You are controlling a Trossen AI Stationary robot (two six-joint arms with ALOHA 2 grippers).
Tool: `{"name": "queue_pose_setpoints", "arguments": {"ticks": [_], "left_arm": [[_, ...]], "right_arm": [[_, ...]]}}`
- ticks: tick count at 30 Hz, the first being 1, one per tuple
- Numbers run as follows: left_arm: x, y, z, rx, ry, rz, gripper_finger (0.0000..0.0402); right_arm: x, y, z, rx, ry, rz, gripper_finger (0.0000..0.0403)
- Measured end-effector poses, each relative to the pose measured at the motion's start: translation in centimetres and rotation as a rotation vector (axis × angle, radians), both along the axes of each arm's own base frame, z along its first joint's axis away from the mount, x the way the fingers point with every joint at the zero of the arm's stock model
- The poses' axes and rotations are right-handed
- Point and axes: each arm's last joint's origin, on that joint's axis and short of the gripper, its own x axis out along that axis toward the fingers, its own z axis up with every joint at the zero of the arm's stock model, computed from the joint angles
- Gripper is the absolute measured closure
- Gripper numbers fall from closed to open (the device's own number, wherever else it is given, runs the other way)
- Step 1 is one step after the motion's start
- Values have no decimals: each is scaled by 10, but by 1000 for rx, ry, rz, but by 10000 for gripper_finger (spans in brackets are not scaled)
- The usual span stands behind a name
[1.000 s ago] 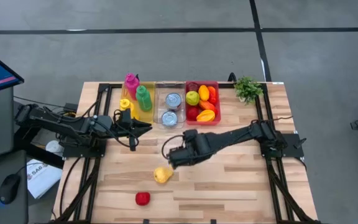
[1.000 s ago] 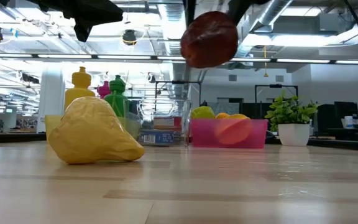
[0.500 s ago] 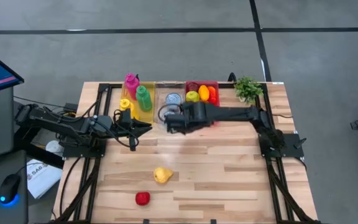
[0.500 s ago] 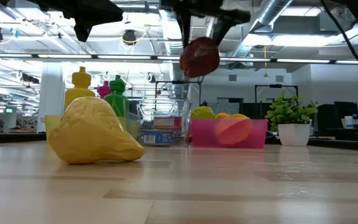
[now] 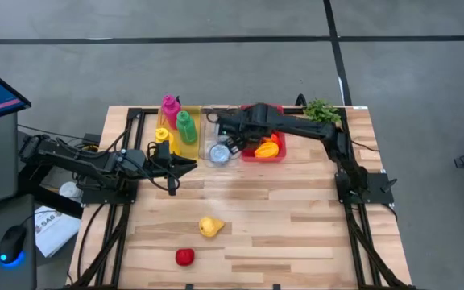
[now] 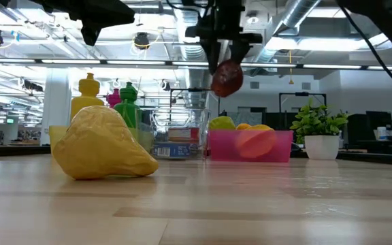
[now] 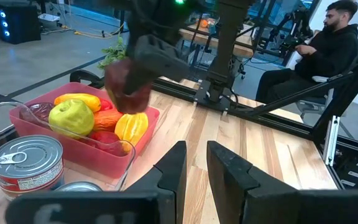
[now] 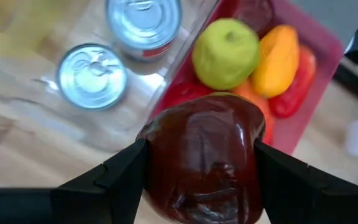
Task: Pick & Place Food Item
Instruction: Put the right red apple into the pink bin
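My right gripper [image 5: 234, 143] is shut on a dark red, glossy food item [image 8: 201, 155]. It holds the item in the air over the near edge of the red bin [image 5: 280, 109], next to the clear bin of cans [image 5: 220, 138]. The item also shows in the low view [image 6: 227, 77] and the left wrist view [image 7: 128, 87]. The red bin holds a green apple [image 8: 225, 53] and orange and red pieces. My left gripper [image 5: 190, 165] waits at the table's left, empty, its fingers nearly together. My right gripper pinches the dark red item by its two opposite sides [image 8: 157, 162] between its two fingers [image 8: 120, 177]. The fingers come from above, pointing down. The item hangs below the gripper [image 6: 227, 58], lifted clear above the bins.
A yellow bin [image 5: 167, 143] with pink, green and yellow bottles stands left of the can bin. A yellow food item [image 5: 210, 226] and a small red one [image 5: 184, 257] lie on the table's near part. A potted plant [image 5: 321, 114] stands at the far right.
My right gripper has carried the dark red item from above the table's middle toward the far edge. It now holds it over the bins, still shut on it and clear of everything.
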Motion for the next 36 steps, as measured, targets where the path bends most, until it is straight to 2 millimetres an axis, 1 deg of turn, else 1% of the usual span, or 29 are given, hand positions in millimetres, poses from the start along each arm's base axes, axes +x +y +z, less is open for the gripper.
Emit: {"name": "queue_pose_setpoints", "arguments": {"ticks": [4, 7, 10, 14, 27, 32, 36], "left_arm": [[0, 0, 0, 0, 0, 0, 349], [0, 0, 0, 0, 0, 0, 349], [0, 0, 0, 0, 0, 0, 349], [0, 0, 0, 0, 0, 0, 349], [0, 0, 0, 0, 0, 0, 349], [0, 0, 0, 0, 0, 0, 349], [0, 0, 0, 0, 0, 0, 349]], "right_arm": [[-4, -21, 0, -35, 41, 25, 148], [-7, -32, 1, -57, 59, 21, 148], [-9, -38, 1, -60, 71, 28, 148], [-10, -41, 0, -95, 105, 61, 148], [-14, -46, -46, -76, 303, 86, 148], [-16, -50, -55, -72, 334, 77, 148], [-18, -53, -61, -61, 372, 111, 148]]}}
